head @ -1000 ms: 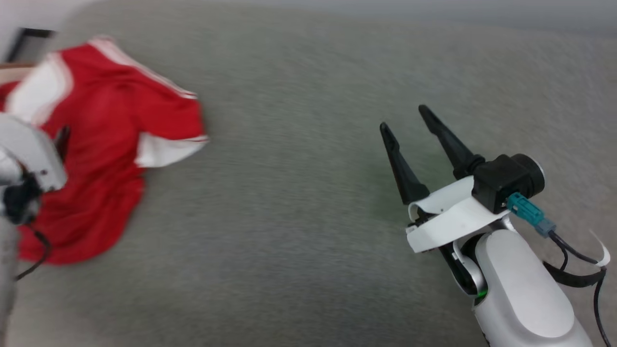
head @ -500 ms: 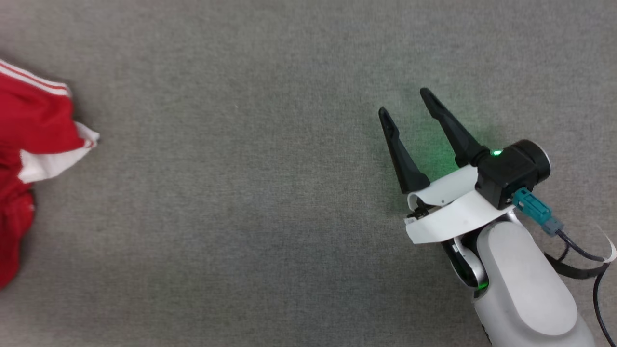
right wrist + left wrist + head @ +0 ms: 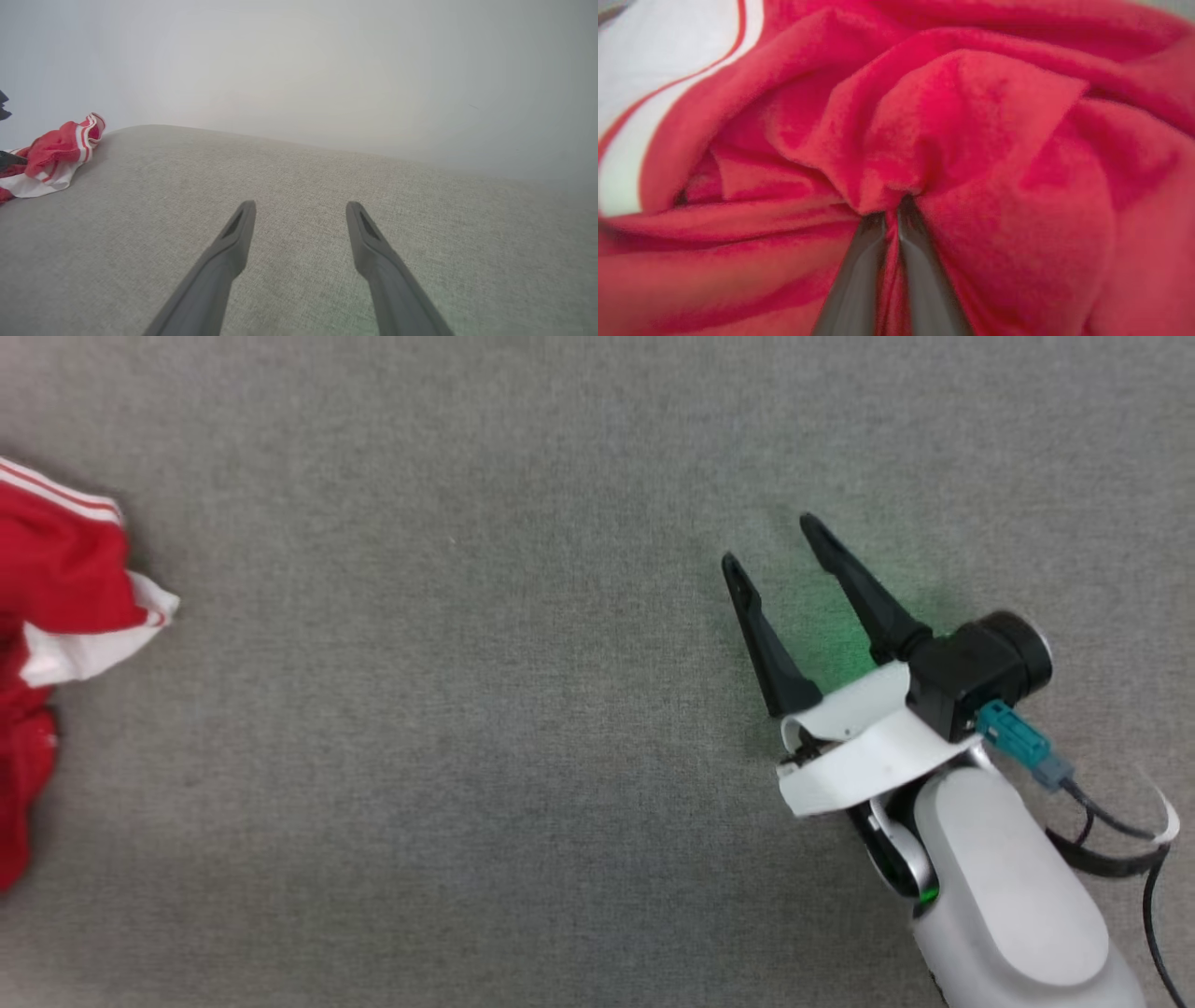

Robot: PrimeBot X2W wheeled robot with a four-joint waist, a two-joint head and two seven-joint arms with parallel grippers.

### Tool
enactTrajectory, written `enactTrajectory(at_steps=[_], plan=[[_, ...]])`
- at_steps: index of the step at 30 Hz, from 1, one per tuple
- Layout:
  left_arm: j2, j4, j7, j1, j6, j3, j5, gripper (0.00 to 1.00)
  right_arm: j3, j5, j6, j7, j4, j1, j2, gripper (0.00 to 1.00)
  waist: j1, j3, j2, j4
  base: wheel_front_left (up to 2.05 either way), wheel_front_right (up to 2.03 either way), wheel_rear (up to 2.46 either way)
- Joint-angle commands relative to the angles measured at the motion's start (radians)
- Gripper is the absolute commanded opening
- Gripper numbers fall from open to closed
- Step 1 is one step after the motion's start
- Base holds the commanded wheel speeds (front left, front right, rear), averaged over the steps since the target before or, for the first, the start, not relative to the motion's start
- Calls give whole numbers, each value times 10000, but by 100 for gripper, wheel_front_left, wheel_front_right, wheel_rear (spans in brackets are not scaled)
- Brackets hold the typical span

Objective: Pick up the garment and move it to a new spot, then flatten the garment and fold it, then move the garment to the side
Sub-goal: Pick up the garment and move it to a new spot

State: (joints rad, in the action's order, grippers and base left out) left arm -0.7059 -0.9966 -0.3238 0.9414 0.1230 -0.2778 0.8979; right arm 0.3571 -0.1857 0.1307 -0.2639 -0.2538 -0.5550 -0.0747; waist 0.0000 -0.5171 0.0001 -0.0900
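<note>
The garment (image 3: 971,116) lies bunched in red folds at the tips of your left gripper (image 3: 892,212), whose fingers pinch one fold. Your right gripper (image 3: 773,543) has its fingers spread and empty over the grey surface (image 3: 467,709), with the garment well apart on its left side.

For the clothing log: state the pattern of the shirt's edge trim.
Red-and-white stripes; the shirt's trim shows best in the left wrist view.
</note>
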Motion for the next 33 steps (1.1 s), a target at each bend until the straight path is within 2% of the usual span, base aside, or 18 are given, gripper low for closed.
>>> enactTrajectory(at_steps=[1, 7, 13, 19, 25, 28, 33], plan=[[646, -44, 298, -391, 126, -341, -38, 0, -26, -101, 1, -7, -78, 244, 0, 100, 0, 726, -1, 420, 0, 0, 0], [104, 563, 2398, -20, 77, -652, -22, 0, -85, -294, 1, -7, -264, 649, 21, 100, 0, 1740, -1, 661, 0, 0, 0], [482, 1836, 3290, 254, 77, -1623, 375, 0, -408, -473, 1, -5, -401, 1134, 57, 100, 0, 2569, -1, 707, 0, 0, 0], [796, 3473, 3158, 884, 77, -3180, 571, 0, -663, -509, 1, -7, -398, 1571, 60, 100, 0, 3054, -1, 332, 0, 0, 0], [896, 5635, 2671, 1703, 70, -4467, 1305, 0, -1386, -613, 1, -7, -64, 1661, 108, 100, 0, 2832, -1, -320, 0, 0, 0], [1236, 6284, 2500, 1983, 65, -4884, 1754, 0, -1787, -712, 1, -7, 118, 1774, 146, 100, 0, 2685, -1, -567, 0, 0, 0], [1650, 7650, 1601, 2174, 65, -5993, 2786, 0, -2351, -818, 1, -5, 410, 1811, 202, 100, 0, 2299, -1, -979, 0, 0, 0]])
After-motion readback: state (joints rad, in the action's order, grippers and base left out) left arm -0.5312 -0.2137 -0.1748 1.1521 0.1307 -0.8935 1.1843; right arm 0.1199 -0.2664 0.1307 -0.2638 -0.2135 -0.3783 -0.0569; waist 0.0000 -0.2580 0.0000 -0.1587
